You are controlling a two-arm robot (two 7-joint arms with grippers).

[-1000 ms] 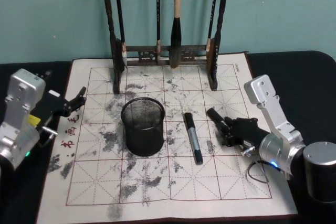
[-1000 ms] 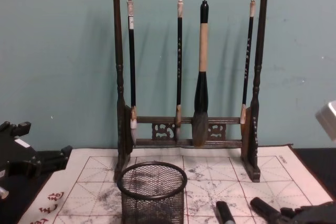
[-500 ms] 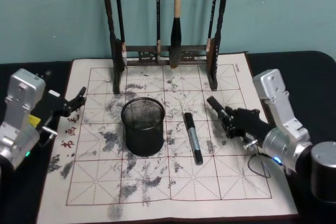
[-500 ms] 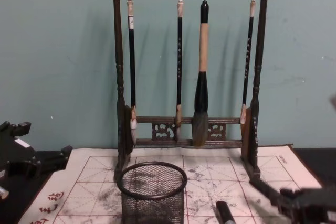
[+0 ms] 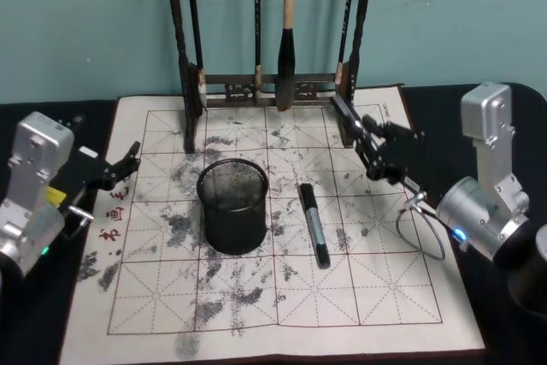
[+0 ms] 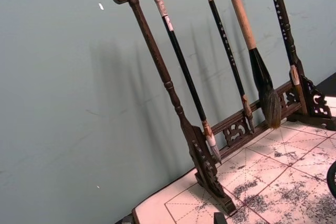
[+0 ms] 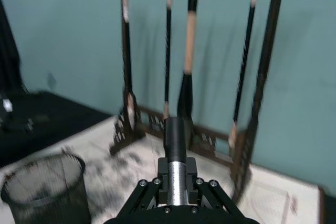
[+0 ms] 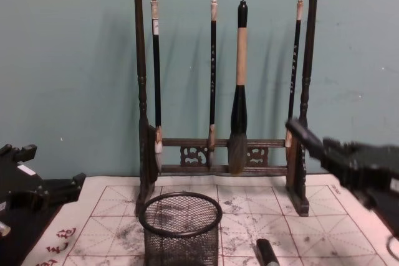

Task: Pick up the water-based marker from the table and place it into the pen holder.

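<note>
Black mesh holder (image 5: pixel 232 220) stands upright near the middle of the mat (image 5: pixel 282 297), mouth up. That is how it needs to be for a drop from above. The marker (image 5: pixel 313 224) is not in it yet. Another marker lies flat on the mat just right of the holder, close but not touching.

That marker's long axis runs away from the robot, a little skewed. Its far end leans toward the holder and its near end swings out to the right. Both ends look black with a greyer barrel between, and I can't say which end is the cap. Bare mat shows on both long sides.

The right gripper (image 5: pixel 346 114) is up in the air over the mat's far right corner, beside the right post of the rack (image 5: pixel 256 85). It is well apart from the marker on the mat and holds a second one, black with a silver barrel. It is closed on the barrel. This arm has already made the pick. From there it has to carry the held marker left to over the holder.

The left gripper (image 5: pixel 126 162) rests low at the mat's left edge with its fingers (image 5: pixel 134 150) parted and nothing in them. It looks parked, clear of the holder and the path to it.

For the drop, the held marker must tip to roughly upright.
</note>
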